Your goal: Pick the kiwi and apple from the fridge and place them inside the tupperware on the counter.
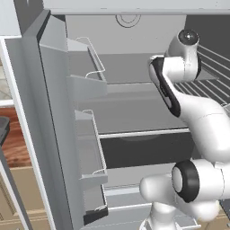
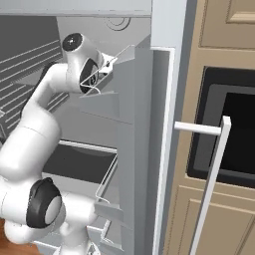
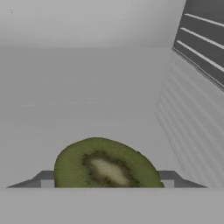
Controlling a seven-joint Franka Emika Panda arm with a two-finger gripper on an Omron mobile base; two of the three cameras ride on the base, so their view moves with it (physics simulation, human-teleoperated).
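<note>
The kiwi (image 3: 107, 164) sits squarely between the two dark fingertips (image 3: 43, 178) of the claw (image 3: 106, 179), which are clamped against its sides, just above a flat grey shelf inside the fridge (image 1: 134, 112). Its lower part is cut off at the bottom of the hand view. The fruit shows a green cut face with a pale core ringed by dark seeds.

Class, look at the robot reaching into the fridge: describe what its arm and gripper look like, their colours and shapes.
The arm is glossy white, built of rounded, tube-like segments joined by dark ring-shaped joints, with a round dark cap on the top joint. No cables show. The gripper has two small dark grey fingertips with flat tops.
</note>
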